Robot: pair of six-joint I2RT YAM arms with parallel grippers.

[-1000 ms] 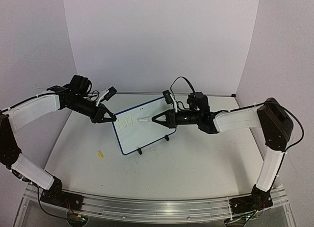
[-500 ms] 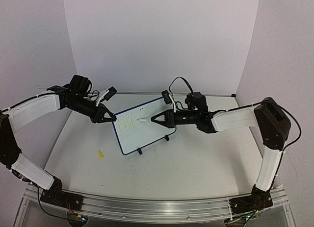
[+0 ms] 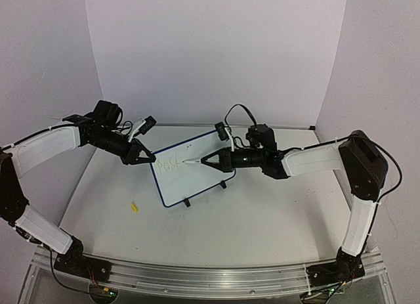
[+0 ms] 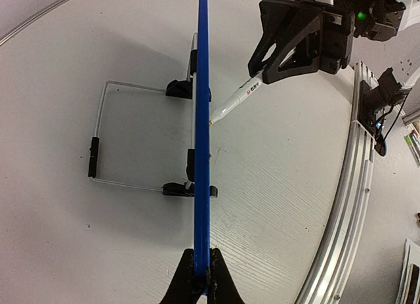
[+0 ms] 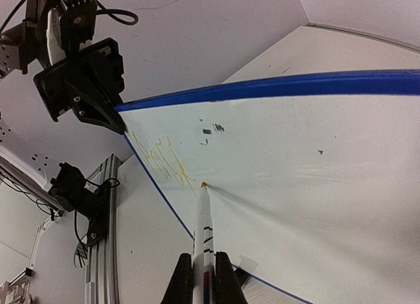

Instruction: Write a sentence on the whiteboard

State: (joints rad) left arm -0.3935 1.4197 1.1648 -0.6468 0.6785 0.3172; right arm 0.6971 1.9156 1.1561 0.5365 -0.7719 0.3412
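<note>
The whiteboard [image 3: 191, 178], white with a blue rim, stands tilted on its black feet at mid-table. My left gripper [image 3: 149, 159] is shut on its left edge; the left wrist view shows the blue rim [image 4: 201, 153] pinched between the jaws [image 4: 202, 278]. My right gripper [image 3: 205, 160] is shut on a white marker [image 3: 192, 161]. The marker's [image 5: 203, 225] orange tip meets the board face [image 5: 308, 153] just right of the sentence [image 5: 164, 161], a faint yellow scrawl [image 3: 169, 165] in the board's upper left.
A small yellow marker cap [image 3: 134, 207] lies on the table left of the board. A wire stand [image 4: 98, 133] props the board from behind. White walls close in the back and both sides. An aluminium rail [image 3: 197, 278] runs along the near edge.
My right gripper has crept a little to the left with the marker, its tip staying by the end of the scrawl. The left arm and the board have not moved.
</note>
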